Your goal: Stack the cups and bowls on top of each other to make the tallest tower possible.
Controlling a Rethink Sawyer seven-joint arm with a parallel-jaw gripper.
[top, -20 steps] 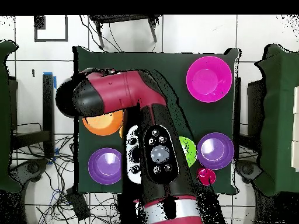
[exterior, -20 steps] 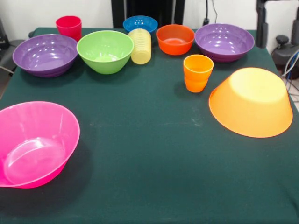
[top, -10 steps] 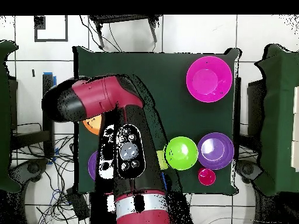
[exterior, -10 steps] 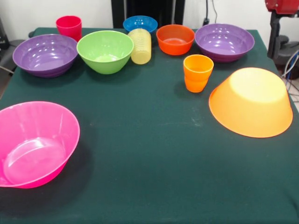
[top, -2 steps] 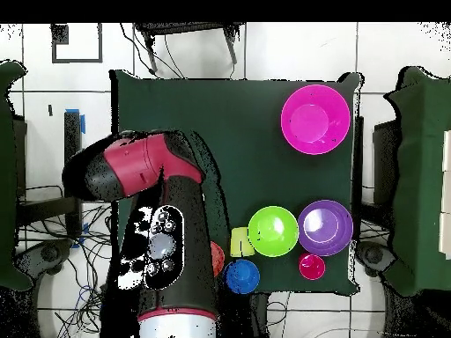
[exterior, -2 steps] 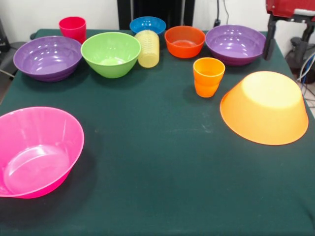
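Ten pieces sit on the green counter and none rests on another — the tower is not started.

Along the back row, as the front camera sees it, stand the red cup, a purple bowl, the green bowl, the pale yellow cup lying on its side against the green bowl, the small blue bowl, the orange-red bowl and a second purple bowl. Just in front of these stands the orange cup, upright. Beside it, near the right edge, the large orange bowl lies mouth down, flat on its rim. The large pink bowl sits well apart at the near left, mouth up.

Everything is left to do: pick a wide base and build up piece by piece.

At the top right corner the gripper shows as a red block with a dark finger hanging beside the second purple bowl; whether the jaws are apart or together I cannot tell. From overhead the arm covers that end of the counter — the pieces beneath it are hidden.
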